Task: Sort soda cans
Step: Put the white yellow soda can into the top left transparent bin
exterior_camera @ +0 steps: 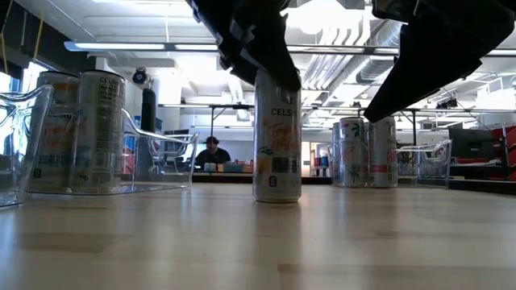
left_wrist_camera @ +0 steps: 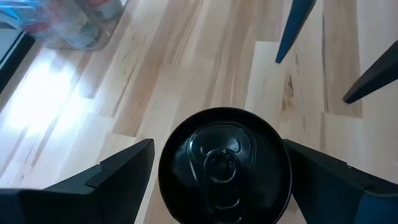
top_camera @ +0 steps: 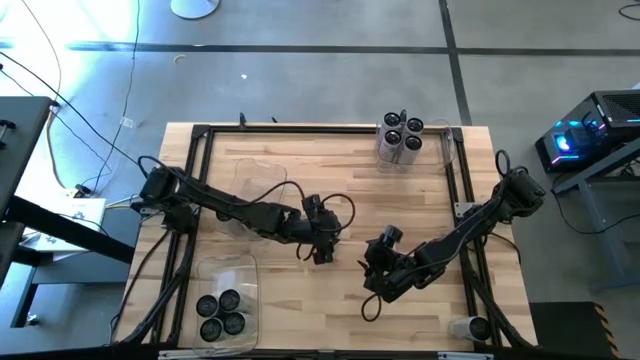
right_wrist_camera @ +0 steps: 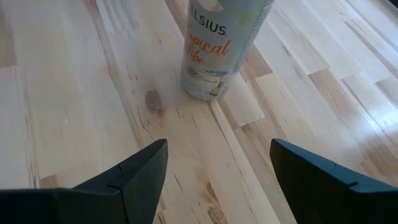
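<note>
Spread wide, the left gripper point(top_camera: 322, 246) hangs over mid-table with a finger point(left_wrist_camera: 106, 177) either side of the black top of an upright soda can point(left_wrist_camera: 225, 165), neither one touching it. That can stands alone on the wooden table point(top_camera: 270, 300), with four more cans in the near-left bin point(top_camera: 222, 312). Further right, the right gripper point(top_camera: 377, 262) hovers low over bare wood, its fingers apart and empty, and four cans point(top_camera: 402, 136) cluster at the far edge.
</note>
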Robot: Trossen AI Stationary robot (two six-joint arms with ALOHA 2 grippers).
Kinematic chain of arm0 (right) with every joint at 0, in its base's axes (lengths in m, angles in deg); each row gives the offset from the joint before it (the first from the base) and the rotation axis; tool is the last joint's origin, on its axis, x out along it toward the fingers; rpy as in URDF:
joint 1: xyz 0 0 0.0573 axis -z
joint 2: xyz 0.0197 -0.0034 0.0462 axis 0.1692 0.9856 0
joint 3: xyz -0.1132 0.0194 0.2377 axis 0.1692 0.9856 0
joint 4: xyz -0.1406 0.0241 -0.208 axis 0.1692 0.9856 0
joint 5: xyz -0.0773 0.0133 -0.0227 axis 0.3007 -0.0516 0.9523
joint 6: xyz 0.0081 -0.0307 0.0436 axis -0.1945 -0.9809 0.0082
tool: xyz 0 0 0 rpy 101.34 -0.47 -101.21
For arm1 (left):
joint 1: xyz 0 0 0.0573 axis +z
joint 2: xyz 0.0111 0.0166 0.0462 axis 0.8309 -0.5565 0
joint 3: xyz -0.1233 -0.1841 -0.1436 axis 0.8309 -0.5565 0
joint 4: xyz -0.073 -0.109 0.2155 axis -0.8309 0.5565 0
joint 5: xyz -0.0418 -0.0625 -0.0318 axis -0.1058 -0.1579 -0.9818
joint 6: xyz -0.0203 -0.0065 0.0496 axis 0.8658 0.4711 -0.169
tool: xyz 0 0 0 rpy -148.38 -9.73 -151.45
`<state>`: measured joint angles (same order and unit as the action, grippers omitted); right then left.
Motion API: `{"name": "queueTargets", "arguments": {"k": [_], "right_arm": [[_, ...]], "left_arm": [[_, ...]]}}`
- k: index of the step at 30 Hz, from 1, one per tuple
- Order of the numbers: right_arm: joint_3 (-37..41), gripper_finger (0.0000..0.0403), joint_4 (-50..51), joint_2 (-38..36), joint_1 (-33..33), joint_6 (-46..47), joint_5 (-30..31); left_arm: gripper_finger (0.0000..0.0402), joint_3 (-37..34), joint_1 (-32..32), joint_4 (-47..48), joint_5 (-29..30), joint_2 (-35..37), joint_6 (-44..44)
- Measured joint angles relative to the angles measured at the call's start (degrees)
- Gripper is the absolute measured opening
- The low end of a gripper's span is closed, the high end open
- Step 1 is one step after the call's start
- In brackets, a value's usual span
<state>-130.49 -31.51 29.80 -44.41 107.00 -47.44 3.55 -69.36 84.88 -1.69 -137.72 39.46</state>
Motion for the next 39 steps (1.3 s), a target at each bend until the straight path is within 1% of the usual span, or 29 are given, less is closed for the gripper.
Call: {"name": "queueTargets", "arguments": {"k": [3, 5, 8, 11, 15, 17, 21, 25, 29, 32, 34, 36, 39], "right_arm": [[0.0, 0.0279, 0.0, 0.0, 0.0, 0.1, 0.0], [0.0, 0.0279, 0.0, 0.0, 0.0, 0.0, 0.0], [0.0, 0.0279, 0.0, 0.0, 0.0, -0.1, 0.4], [0.0, 0.0279, 0.0, 0.0, 0.0, -0.1, 0.8], [0.0, 0.0279, 0.0, 0.0, 0.0, 0.3, 0.8], [0.0, 0.0279, 0.1, 0.0, -0.2, 0.4, 0.8], [0.0, 0.0279, 0.1, 0.0, -0.9, 0.4, 0.8], [0.0, 0.0279, 0.1, 0.0, -1.5, 0.4, 0.9], [0.0, 0.0279, 0.1, 0.0, -1.7, 0.4, 2.5], [0.0, 0.0279, 0.0, 0.0, -1.7, 0.4, 3.6], [0.0, 0.0279, 0.0, 0.0, -1.7, 0.2, 3.6], [0.0, 0.0279, 0.0, 0.0, -1.7, 0.0, 3.7], [0.0, 0.0279, -0.1, 0.0, -1.7, -0.1, 3.7]], "left_arm": [[0.0332, 0.0, 0.0, 0.1, -0.3, 0.0, -0.9], [0.0321, 0.0, 0.0, -0.1, -1.7, 0.0, -1.5], [0.0288, 0.0, 0.4, -0.1, -3.1, 0.0, -2.9], [0.025, 0.0, 0.4, 0.1, -3.1, 0.4, -7.1], [0.0249, 2.5, 0.5, 6.1, -3.2, 3.0, -12.0], [0.0249, 3.8, 0.5, 10.8, -2.9, 6.4, -12.6], [0.0249, 3.9, 0.4, 23.6, -0.2, 16.5, -11.9], [0.0249, 3.9, 0.6, 33.5, 1.0, 28.8, -8.1], [0.0249, 3.9, 3.8, 42.3, 0.8, 39.6, -3.8], [0.0249, 3.9, 6.7, 45.8, 0.0, 46.0, -3.4], [0.0249, 3.2, 8.6, 46.4, -0.9, 49.3, -4.3], [0.0249, 1.0, 10.5, 46.0, -1.9, 52.1, -5.4], [0.0249, -4.3, 14.0, 46.4, -3.5, 55.0, -6.6]]}}
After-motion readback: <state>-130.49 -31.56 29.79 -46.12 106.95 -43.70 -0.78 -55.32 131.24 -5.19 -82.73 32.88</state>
